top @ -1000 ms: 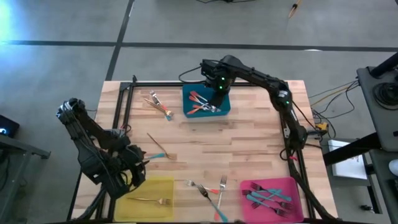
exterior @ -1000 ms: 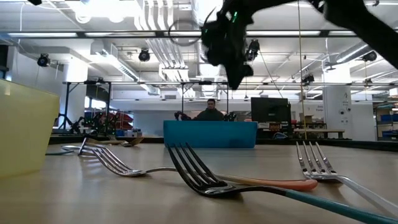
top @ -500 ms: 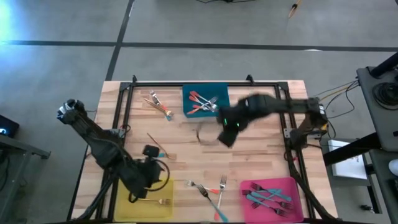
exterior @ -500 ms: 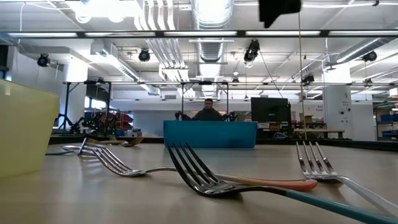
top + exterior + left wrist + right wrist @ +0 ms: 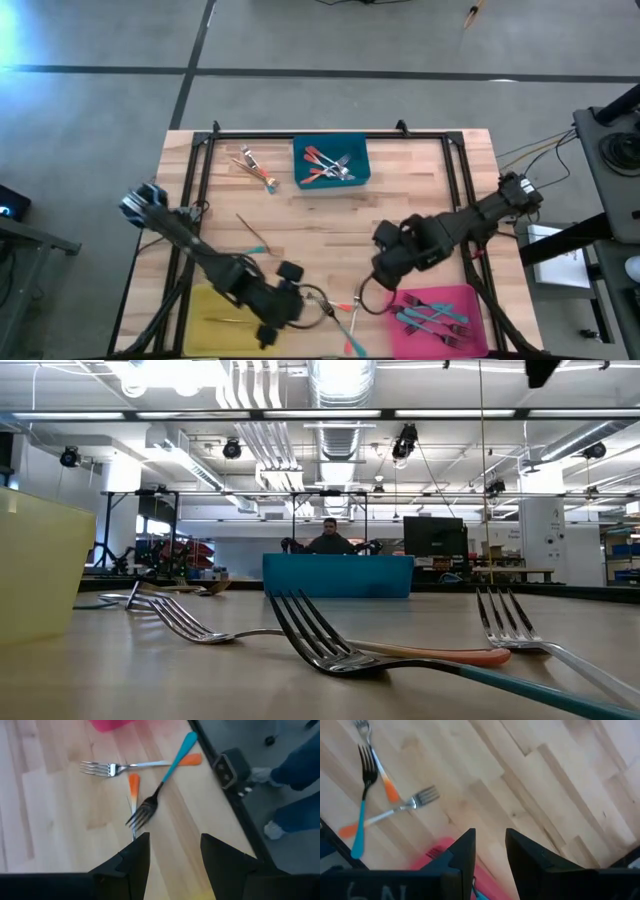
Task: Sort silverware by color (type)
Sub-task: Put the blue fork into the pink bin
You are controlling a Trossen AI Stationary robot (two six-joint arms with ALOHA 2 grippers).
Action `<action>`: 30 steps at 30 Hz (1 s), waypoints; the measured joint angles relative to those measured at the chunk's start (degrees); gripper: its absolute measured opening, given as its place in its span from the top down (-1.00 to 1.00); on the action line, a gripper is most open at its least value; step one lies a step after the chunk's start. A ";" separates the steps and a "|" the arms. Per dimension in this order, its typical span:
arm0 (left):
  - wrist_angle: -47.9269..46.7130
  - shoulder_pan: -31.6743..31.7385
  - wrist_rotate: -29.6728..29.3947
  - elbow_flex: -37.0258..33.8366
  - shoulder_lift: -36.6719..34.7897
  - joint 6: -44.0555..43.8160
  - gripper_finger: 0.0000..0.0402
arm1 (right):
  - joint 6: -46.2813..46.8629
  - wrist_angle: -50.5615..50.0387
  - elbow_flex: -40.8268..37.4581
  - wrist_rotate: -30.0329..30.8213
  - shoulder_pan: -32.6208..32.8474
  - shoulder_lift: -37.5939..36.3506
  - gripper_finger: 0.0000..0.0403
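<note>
on a wooden table [image 5: 400, 215], three loose forks [image 5: 150, 785] lie crossed near the front edge, between a yellow bin [image 5: 215, 320] and a pink bin [image 5: 470, 300] holding teal-handled forks. the left gripper [image 5: 172, 852] hovers just before them, jaws released and empty. the right gripper [image 5: 490, 850] hangs nearby above bare wood, jaws apart and empty.

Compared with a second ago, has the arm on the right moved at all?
Yes. The right gripper was over the blue bin at the table's far edge; now it hangs beside the pink bin at the near edge.
</note>
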 joint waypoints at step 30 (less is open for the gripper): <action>-22.49 5.20 7.73 52.17 46.24 13.30 0.49 | 4.02 0.14 -0.81 0.26 10.05 0.35 0.53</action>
